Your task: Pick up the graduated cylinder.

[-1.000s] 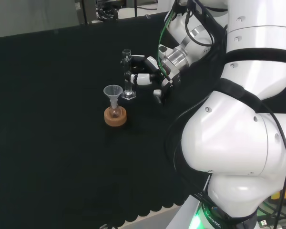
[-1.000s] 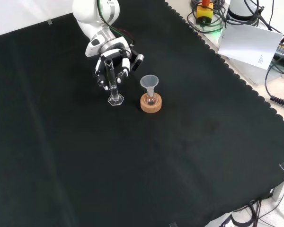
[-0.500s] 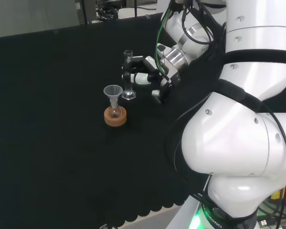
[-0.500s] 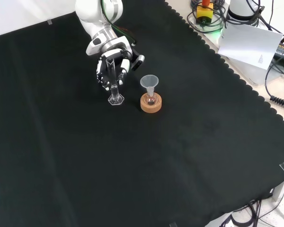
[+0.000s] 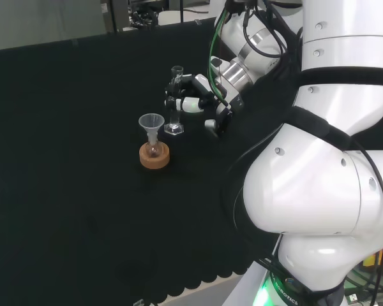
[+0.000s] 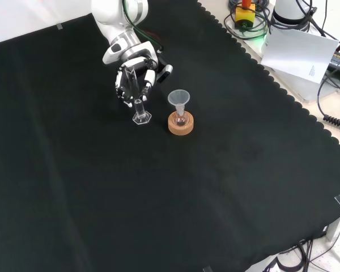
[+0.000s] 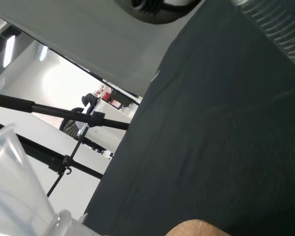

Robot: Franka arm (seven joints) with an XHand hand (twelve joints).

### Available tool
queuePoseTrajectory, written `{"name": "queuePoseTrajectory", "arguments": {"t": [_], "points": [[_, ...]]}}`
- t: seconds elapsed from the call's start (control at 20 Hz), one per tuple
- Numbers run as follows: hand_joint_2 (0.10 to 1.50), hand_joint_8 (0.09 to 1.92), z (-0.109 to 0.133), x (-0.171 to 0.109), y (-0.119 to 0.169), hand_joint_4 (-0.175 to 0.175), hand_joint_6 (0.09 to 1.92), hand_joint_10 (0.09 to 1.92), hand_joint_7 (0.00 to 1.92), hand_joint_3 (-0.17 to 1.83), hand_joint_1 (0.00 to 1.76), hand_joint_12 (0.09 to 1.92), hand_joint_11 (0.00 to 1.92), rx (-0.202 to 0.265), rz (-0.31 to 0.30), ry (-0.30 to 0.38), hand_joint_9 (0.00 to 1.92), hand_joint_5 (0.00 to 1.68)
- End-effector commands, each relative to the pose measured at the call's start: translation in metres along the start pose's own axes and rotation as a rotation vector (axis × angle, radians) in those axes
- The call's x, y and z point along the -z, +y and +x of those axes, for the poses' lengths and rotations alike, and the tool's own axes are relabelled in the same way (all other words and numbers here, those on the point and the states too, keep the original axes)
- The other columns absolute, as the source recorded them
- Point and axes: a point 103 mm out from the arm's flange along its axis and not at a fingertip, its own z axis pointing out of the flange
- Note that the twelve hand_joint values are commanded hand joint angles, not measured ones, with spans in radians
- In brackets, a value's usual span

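The clear graduated cylinder (image 5: pixel 175 105) is almost upright, its hexagonal foot (image 6: pixel 140 118) seen against the black cloth. My black and white hand (image 5: pixel 195 97) reaches it from the right in the head view. The fingers (image 6: pixel 126 79) are curled round the cylinder's upper half (image 6: pixel 136 90). I cannot tell whether the foot still touches the cloth. In the wrist view the ribbed wall of the cylinder (image 7: pixel 278 24) is close by.
A clear funnel (image 5: pixel 151 122) sits in a small flask on a cork ring (image 5: pixel 154 156), just left of the cylinder in the head view, and right of it as funnel (image 6: pixel 179 98) in the front view. The funnel (image 7: pixel 12 196) looms large in the wrist view.
The fingers have curled closer round the cylinder. The cylinder has shifted slightly to the right in the head view, and its foot has moved a little with it.
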Motion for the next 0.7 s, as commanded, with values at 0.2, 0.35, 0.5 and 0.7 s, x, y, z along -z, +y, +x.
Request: {"name": "queuePoseTrajectory", "arguments": {"t": [0.2, 0.35, 0.5, 0.7], "points": [[1.18, 1.21, 0.010, 0.003, 0.004, -0.175, 1.21, 0.12, 0.86, 0.00, 1.23, 0.86, 1.10, -0.002, 0.041, -0.094, 1.33, 0.83], [1.19, 1.22, 0.019, 0.010, 0.007, -0.175, 1.21, 0.12, 0.86, 0.00, 1.23, 0.86, 1.11, 0.005, 0.077, -0.192, 1.33, 0.83], [1.19, 1.22, 0.028, 0.017, 0.010, -0.175, 1.22, 0.12, 0.85, 0.00, 1.23, 0.86, 1.12, 0.007, 0.111, -0.251, 1.33, 0.83], [1.19, 1.23, 0.037, 0.026, 0.012, -0.175, 1.23, 0.12, 0.85, 0.00, 1.23, 0.84, 1.14, -0.004, 0.139, -0.280, 1.34, 0.82]]}}
